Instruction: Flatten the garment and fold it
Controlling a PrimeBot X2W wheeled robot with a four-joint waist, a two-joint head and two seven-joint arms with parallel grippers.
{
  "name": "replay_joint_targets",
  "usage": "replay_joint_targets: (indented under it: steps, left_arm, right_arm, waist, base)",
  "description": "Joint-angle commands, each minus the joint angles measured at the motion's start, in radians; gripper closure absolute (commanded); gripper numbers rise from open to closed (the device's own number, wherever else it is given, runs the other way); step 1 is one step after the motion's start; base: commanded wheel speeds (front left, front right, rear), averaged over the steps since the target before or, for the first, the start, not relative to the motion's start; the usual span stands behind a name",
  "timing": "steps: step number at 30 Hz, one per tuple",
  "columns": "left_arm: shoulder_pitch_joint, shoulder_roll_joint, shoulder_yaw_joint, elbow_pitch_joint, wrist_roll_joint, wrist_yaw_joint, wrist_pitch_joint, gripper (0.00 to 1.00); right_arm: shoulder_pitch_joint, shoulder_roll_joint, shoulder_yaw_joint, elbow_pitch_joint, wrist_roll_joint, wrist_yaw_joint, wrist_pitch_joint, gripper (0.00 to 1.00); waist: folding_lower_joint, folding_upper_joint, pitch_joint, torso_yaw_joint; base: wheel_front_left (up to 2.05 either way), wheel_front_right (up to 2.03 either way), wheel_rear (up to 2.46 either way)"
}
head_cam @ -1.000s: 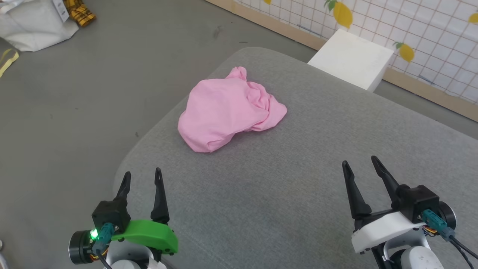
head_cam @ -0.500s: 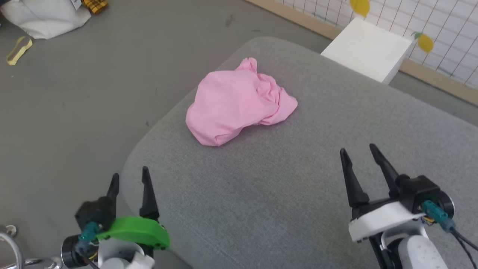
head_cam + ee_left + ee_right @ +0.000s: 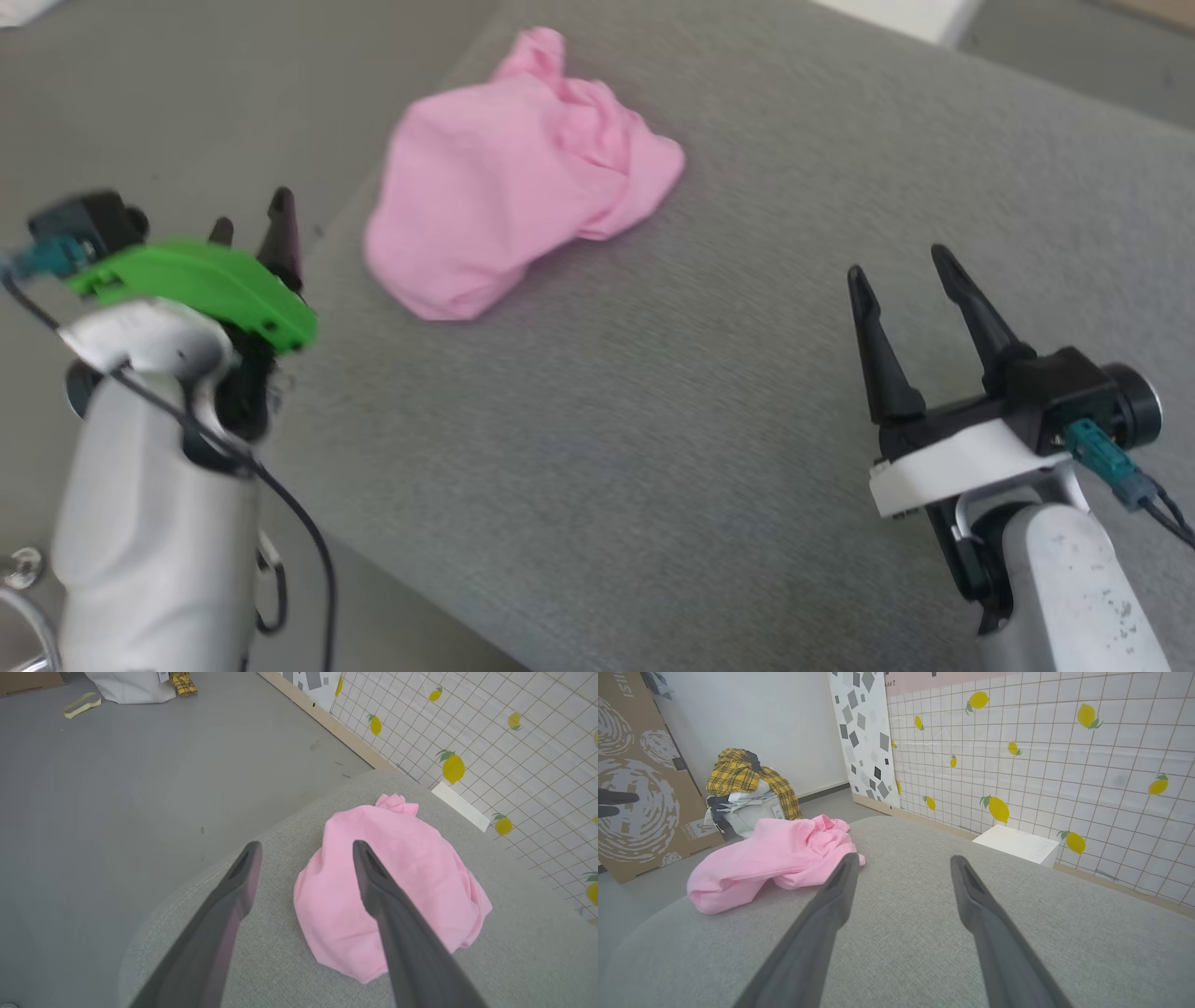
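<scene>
My left pincer (image 3: 250,219) is spread wide and holds nothing. In its wrist view (image 3: 306,845) the two dark fingers stand well apart. The garment (image 3: 420,868) lies just ahead of them on the grey cushion (image 3: 289,826), and the right-hand finger crosses in front of the pink cloth. I cannot tell from that view whether it touches, but the head view shows this pincer apart from the garment (image 3: 504,187), near the cushion's (image 3: 653,420) edge.

My right pincer (image 3: 896,264) is also spread wide and empty, above bare cushion (image 3: 901,952). From its wrist view (image 3: 904,857), the garment (image 3: 775,854) sits ahead and to the left of the fingertips, well apart, as a rumpled, bunched heap.

Beyond the left finger, a cardboard sheet (image 3: 640,788) carries printed letters at its top, and a tag (image 3: 698,828) on the pile of clothes (image 3: 742,793) carries print. Both are too small for me to read.
</scene>
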Motion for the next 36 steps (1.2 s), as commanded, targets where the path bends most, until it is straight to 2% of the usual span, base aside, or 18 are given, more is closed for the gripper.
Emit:
replay_joint_targets:
  steps: [1, 5, 10, 17, 20, 21, 22, 23, 24, 26, 30, 36]
  left_arm:
    - [-0.036, 0.015, 0.007, 0.021, -0.017, 0.002, 0.034, 0.0]
    - [-0.115, 0.046, 0.03, 0.078, -0.067, 0.017, 0.148, 0.0]
    - [-0.147, 0.065, 0.062, 0.124, -0.143, 0.067, 0.325, 0.0]
    - [-0.067, 0.089, 0.064, 0.122, -0.18, 0.168, 0.531, 0.0]
    - [-0.027, 0.089, 0.064, 0.113, -0.195, 0.187, 0.58, 0.0]
    - [-0.012, 0.093, 0.062, 0.107, -0.194, 0.192, 0.591, 0.35]
    - [-0.001, 0.096, 0.058, 0.101, -0.192, 0.19, 0.596, 0.56]
    - [0.01, 0.103, 0.055, 0.09, -0.188, 0.184, 0.594, 0.94]
    - [0.017, 0.109, 0.055, 0.079, -0.181, 0.175, 0.578, 1.0]
    - [0.027, 0.129, 0.058, 0.056, -0.152, 0.147, 0.505, 1.0]
    - [0.024, 0.167, 0.079, 0.017, -0.067, 0.084, 0.25, 1.0]
    - [0.0, 0.202, 0.085, -0.033, 0.073, 0.024, -0.146, 1.0]
  right_arm:
    - [-0.021, -0.005, 0.002, -0.006, -0.004, -0.002, -0.002, 0.0]
    - [-0.055, -0.01, 0.006, -0.01, 0.002, -0.002, -0.012, 0.0]
    - [-0.088, -0.011, 0.003, 0.003, 0.016, -0.002, -0.033, 0.0]
    - [-0.105, -0.007, -0.004, 0.044, 0.035, -0.002, -0.067, 0.0]
    - [-0.111, -0.006, -0.005, 0.062, 0.039, -0.002, -0.077, 0.0]
    - [-0.113, -0.005, -0.004, 0.067, 0.041, -0.002, -0.08, 0.0]
    - [-0.114, -0.004, -0.004, 0.072, 0.042, -0.002, -0.083, 0.0]
    - [-0.115, -0.004, -0.005, 0.077, 0.044, -0.002, -0.087, 0.0]
    - [-0.115, -0.003, -0.006, 0.082, 0.046, -0.002, -0.09, 0.0]
    - [-0.112, -0.003, -0.011, 0.095, 0.049, -0.002, -0.096, 0.0]
    - [-0.093, -0.001, -0.022, 0.119, 0.054, -0.002, -0.105, 0.0]
    - [-0.041, 0.0, -0.037, 0.152, 0.084, -0.002, -0.116, 0.0]
  waist:
    - [-0.0001, 0.0, 0.137, -0.134]
    - [-0.0001, 0.0, 0.193, -0.192]
    - [-0.0001, 0.0, 0.245, -0.258]
    - [-0.0001, 0.0, 0.26, -0.311]
    - [-0.0001, 0.0, 0.249, -0.322]
    - [-0.0001, 0.0, 0.242, -0.325]
    - [-0.0001, 0.0, 0.234, -0.326]
    - [-0.0001, 0.0, 0.224, -0.327]
    - [-0.0001, 0.0, 0.214, -0.327]
    - [-0.0001, 0.0, 0.185, -0.323]
    - [-0.0001, 0.0, 0.109, -0.314]
    - [-0.0001, 0.0, -0.027, -0.306]
  base:
    - [0.0, 0.0, 0.0]
    - [0.0, 0.0, 0.0]
    - [0.0, 0.0, 0.0]
    - [0.0, 0.0, 0.0]
    - [0.0, 0.0, 0.0]
    - [0.0, 0.0, 0.0]
    - [0.0, 0.0, 0.0]
    - [0.0, 0.0, 0.0]
    - [0.0, 0.0, 0.0]
    - [0.0, 0.0, 0.0]
    - [0.0, 0.0, 0.0]
    - [0.0, 0.0, 0.0]
